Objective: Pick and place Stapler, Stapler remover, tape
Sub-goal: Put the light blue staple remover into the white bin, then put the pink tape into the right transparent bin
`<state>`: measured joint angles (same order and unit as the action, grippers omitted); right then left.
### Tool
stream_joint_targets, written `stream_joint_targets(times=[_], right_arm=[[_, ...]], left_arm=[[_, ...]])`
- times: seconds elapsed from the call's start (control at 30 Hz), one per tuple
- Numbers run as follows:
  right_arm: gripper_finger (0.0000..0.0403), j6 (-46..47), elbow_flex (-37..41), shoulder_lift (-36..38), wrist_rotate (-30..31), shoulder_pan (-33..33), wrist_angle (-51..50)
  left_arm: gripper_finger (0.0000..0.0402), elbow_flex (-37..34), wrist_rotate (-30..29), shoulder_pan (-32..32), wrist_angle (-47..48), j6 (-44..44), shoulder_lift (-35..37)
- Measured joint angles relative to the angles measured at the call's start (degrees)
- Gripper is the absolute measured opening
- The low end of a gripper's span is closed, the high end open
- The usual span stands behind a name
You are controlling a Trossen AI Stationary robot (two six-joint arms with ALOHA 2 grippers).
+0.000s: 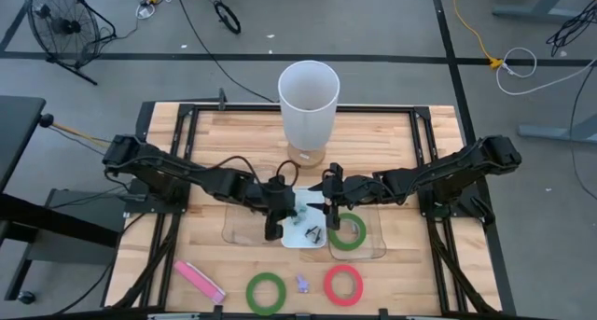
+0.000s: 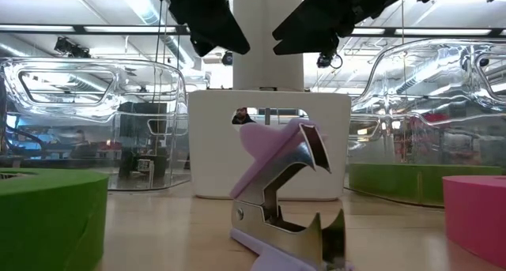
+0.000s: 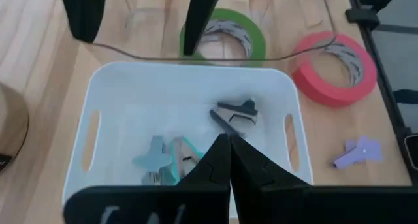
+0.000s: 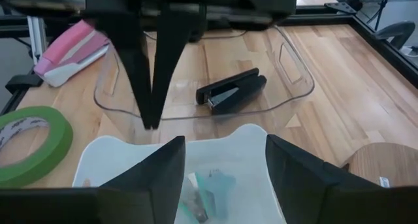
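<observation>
My left gripper [image 3: 228, 168] is shut and holds nothing. It hangs over the small white bin [image 1: 303, 234], where a teal staple remover [image 3: 163, 160] and a black one [image 3: 236, 114] lie. My right gripper [image 4: 225, 178] is open and hovers over the same bin's far right part. A black stapler [image 4: 232, 91] lies in the left clear tray [image 1: 244, 229]. One green tape ring [image 1: 346, 231] lies flat in the right clear tray. On the table near the front edge lie a second green ring [image 1: 266, 292], a red ring [image 1: 343, 285], a purple staple remover [image 2: 285, 200] and a pink stapler [image 1: 199, 281].
A tall white cylinder [image 1: 308, 105] stands on a round wooden base behind the bin, close to both grippers. Black frame rails [image 1: 438, 171] run along the table's sides. The two grippers hang a finger's length apart above the bin.
</observation>
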<state>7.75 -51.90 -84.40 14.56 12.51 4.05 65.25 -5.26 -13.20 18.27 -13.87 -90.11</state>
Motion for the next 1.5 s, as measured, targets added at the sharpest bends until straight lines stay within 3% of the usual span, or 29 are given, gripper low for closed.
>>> stream_joint_targets(times=[0.27,0.43,0.53,0.67,0.83,1.1,1.27,1.5], right_arm=[[0.0212,0.8,0.0,0.0,-1.0,0.1,0.5],[0.0212,5.5,0.0,0.0,-10.1,1.1,0.9],[0.0212,9.6,0.0,0.0,-14.5,3.3,1.3],[0.0212,13.6,0.0,0.0,-14.9,8.9,2.7],[0.0212,18.2,0.0,0.0,-7.9,17.8,7.0],[0.0212,25.1,0.0,-2.7,7.8,30.6,10.2],[0.0212,27.4,0.0,-8.2,8.4,35.3,18.3],[0.0212,33.0,-4.0,-16.4,8.5,39.4,19.3]], left_arm=[[0.0012,0.0,-0.3,0.7,6.0,2.6,4.4],[0.0022,0.0,-0.5,0.7,14.3,4.8,10.8],[0.0020,0.0,-3.7,0.6,19.4,5.8,15.4],[0.0016,0.0,-8.5,0.4,23.0,5.8,22.2],[0.0018,0.1,-12.9,0.1,25.1,5.6,29.5],[0.0017,0.0,-13.0,-0.9,26.6,4.5,36.7],[0.0017,0.0,-13.0,-1.6,26.8,2.0,37.5],[0.0018,0.0,-13.2,-1.8,26.7,0.6,37.2]])
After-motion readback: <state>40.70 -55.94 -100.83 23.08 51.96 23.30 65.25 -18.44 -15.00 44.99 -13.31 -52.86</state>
